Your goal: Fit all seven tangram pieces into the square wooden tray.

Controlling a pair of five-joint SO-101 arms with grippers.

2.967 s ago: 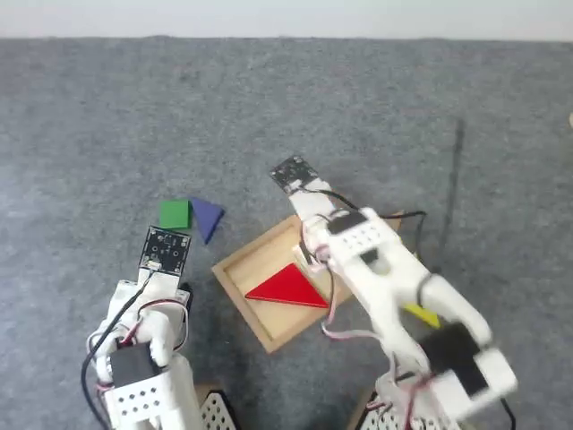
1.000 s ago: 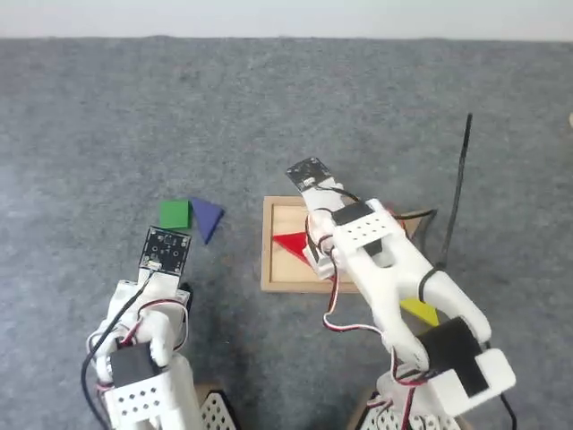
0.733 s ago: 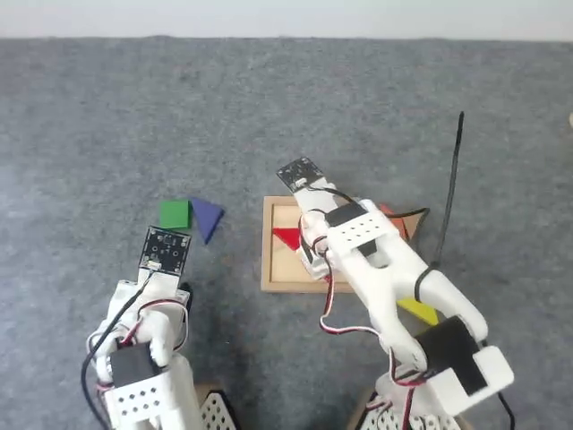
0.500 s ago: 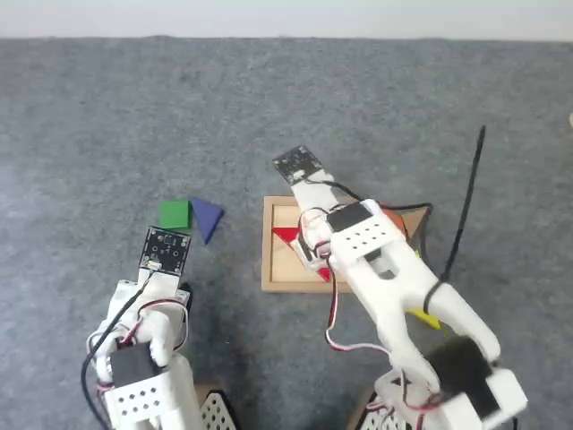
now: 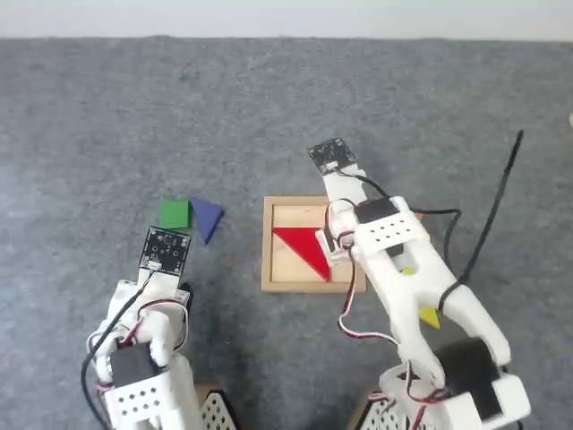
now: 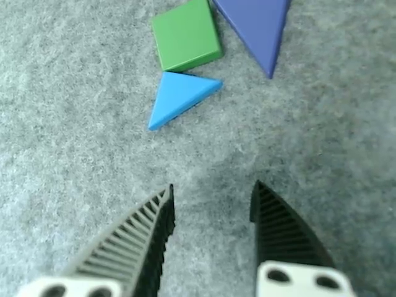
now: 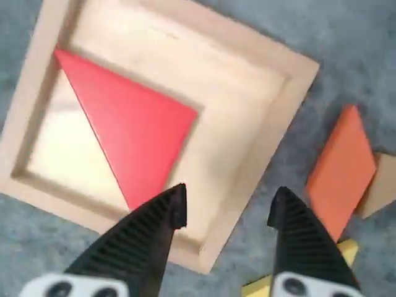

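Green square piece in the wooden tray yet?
No, the green square piece lies on the grey carpet beside a dark blue triangle, apart from the square wooden tray.

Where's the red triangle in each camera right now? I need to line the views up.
High view: the red triangle lies flat inside the tray, near the picture's centre.
Right wrist view: it lies in the tray, just beyond the gripper's fingertips.
Left wrist view: this camera faces the green square on the carpet instead.
Shared landmark: the tray's wooden rim framing the triangle.
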